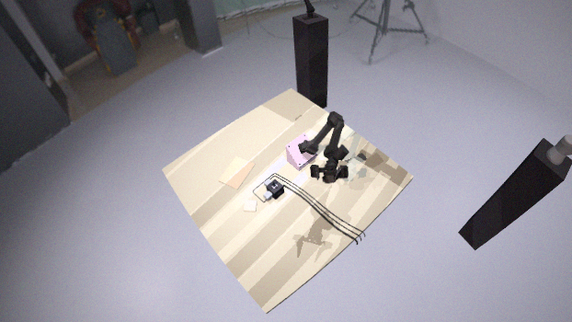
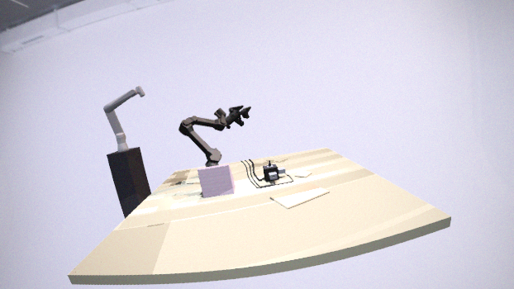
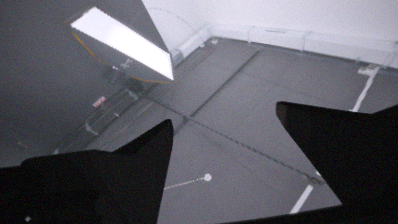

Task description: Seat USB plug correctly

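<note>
While the claw [image 2: 244, 112] hangs open aloft, the USB plug [image 2: 269, 164] seems upright atop the power cube [image 2: 271, 173].

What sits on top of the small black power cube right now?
A thin dark USB plug stands upright from the top of the black power cube. Its socket and insertion depth are too small to see. The open gripper is far above.

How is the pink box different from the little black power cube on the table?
The pink box is bigger than the power cube. The pink box is plain and pale, while the power cube is black with cables running from it. A USB plug sticks up from the power cube; the robot arm's base tops the pink box. Both sit on the table.
</note>
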You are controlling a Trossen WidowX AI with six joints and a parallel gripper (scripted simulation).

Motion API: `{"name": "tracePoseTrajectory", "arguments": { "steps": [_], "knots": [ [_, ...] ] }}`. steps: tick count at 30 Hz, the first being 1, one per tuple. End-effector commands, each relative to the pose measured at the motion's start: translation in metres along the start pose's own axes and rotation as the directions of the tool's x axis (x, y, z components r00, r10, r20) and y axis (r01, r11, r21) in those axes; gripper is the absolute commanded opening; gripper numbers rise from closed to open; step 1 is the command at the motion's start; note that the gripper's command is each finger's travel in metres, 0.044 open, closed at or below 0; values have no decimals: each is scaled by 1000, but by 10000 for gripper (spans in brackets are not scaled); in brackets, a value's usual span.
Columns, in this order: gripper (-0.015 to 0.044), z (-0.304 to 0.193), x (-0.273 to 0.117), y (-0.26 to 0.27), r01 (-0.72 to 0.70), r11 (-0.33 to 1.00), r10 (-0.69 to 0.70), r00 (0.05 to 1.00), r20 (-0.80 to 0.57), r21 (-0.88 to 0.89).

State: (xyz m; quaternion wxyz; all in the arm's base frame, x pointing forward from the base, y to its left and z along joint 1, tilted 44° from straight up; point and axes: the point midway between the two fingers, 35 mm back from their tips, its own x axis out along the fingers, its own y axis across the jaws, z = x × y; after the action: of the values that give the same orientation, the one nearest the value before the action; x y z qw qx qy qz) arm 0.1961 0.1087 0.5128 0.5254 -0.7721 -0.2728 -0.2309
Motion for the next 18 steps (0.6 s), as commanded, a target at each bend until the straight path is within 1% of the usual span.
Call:
{"name": "tracePoseTrajectory", "arguments": {
  "steps": [1, 2, 3, 5, 7, 10, 13, 15, 18],
  "knots": [
    [426, 2, 1, 1, -4, 1000, 4, 1000, 7, -4],
    [440, 7, 3, 6, -16, 1000, 16, 999, 27, -15],
    [440, 16, 7, 13, -36, 999, 38, 997, 61, -33],
    [440, 43, 17, 40, -105, 991, 119, 979, 166, -87],
    [440, 67, 25, 80, -193, 968, 229, 939, 255, -160],
    [440, 88, 27, 128, -296, 929, 360, 867, 345, -225],
    [440, 97, 22, 177, -399, 872, 486, 781, 393, -285],
    [440, 106, 12, 213, -482, 817, 577, 683, 448, -317],
    [440, 123, -13, 270, -631, 691, 699, 460, 547, -352]
  ]
}}
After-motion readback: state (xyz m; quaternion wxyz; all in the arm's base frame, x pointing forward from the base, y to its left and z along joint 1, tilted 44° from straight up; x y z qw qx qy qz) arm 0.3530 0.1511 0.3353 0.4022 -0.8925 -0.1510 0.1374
